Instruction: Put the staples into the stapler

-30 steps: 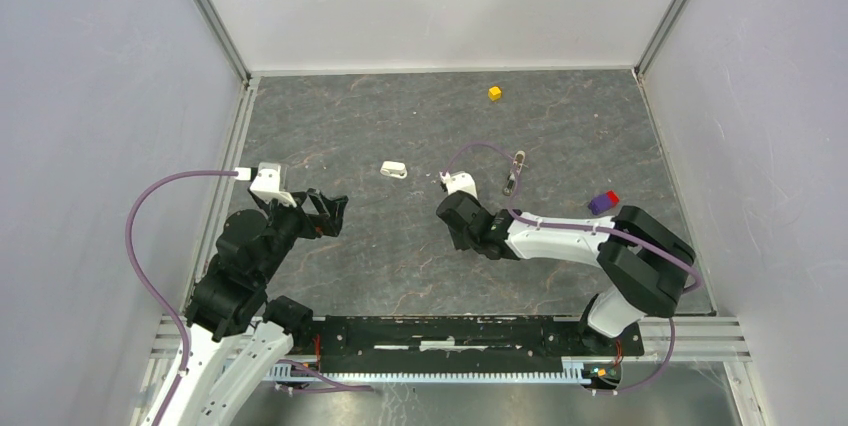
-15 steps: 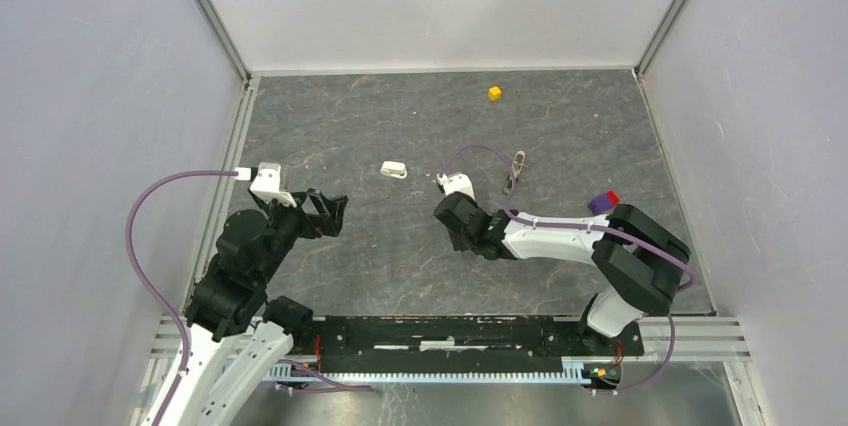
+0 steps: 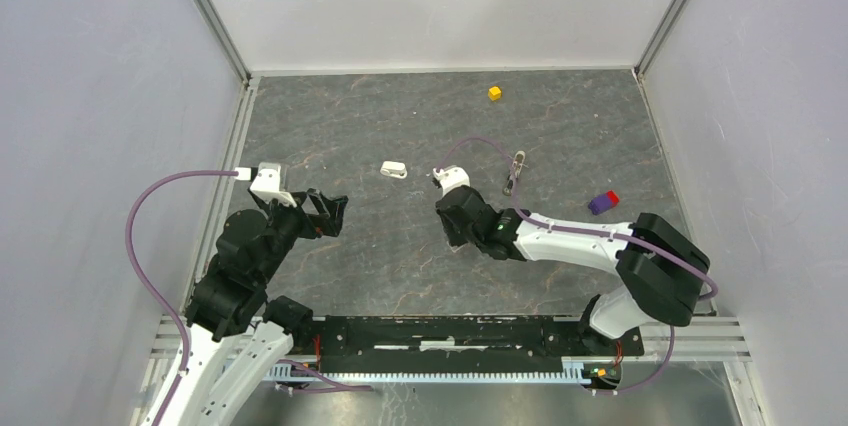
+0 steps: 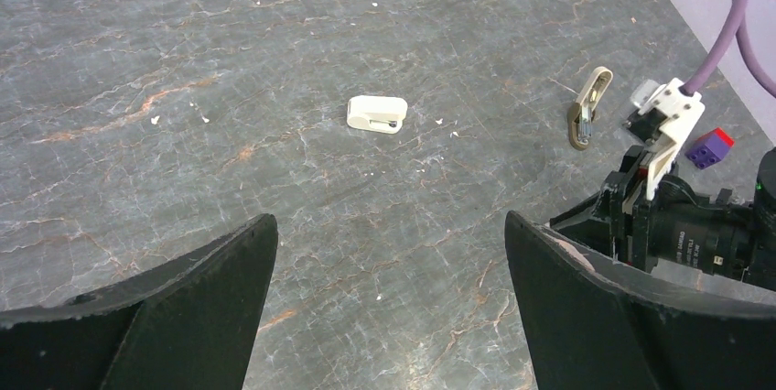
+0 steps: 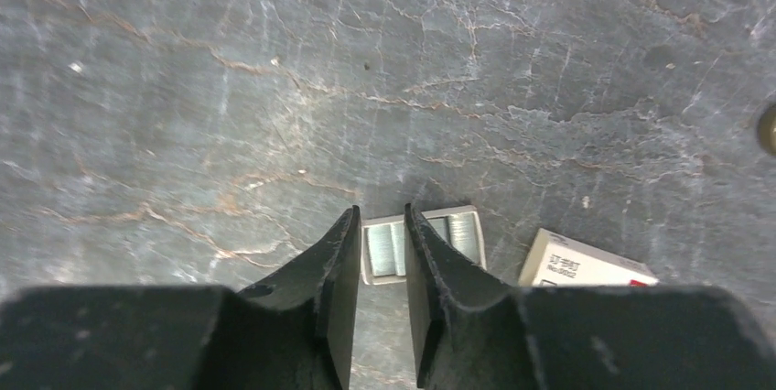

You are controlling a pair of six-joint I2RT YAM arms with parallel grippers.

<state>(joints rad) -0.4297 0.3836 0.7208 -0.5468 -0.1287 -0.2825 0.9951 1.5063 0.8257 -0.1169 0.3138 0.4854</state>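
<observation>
Grey marbled tabletop [image 3: 340,116], and down on it, under the right gripper [image 5: 381,216], lies the tiny flat silvery-grey block of staples with a pale rim [image 5: 460,237]. It sits just beside a small white carton with dark print [image 5: 586,266]. From where I stand the right gripper's fingers are only a slit apart and have hold of nothing. One finger sits across the middle of the block rather than outside it, and I cannot tell whether it touches. That is what worries me: closed from here, the fingers would catch just one end. Such a thin strip could then skid across the smooth top into the carton, tip, or snap. The small pale mini stapler, lying open with its two slim arms hinged apart [image 3: 514,173], rests beyond that wrist toward the right wall, apart from the staples. The left gripper [image 4: 389,225] hangs wide open and empty on its own side. Against a second ago, the right arm has lifted its gripper a little higher over the table; the left arm and the stapler have not budged.
</observation>
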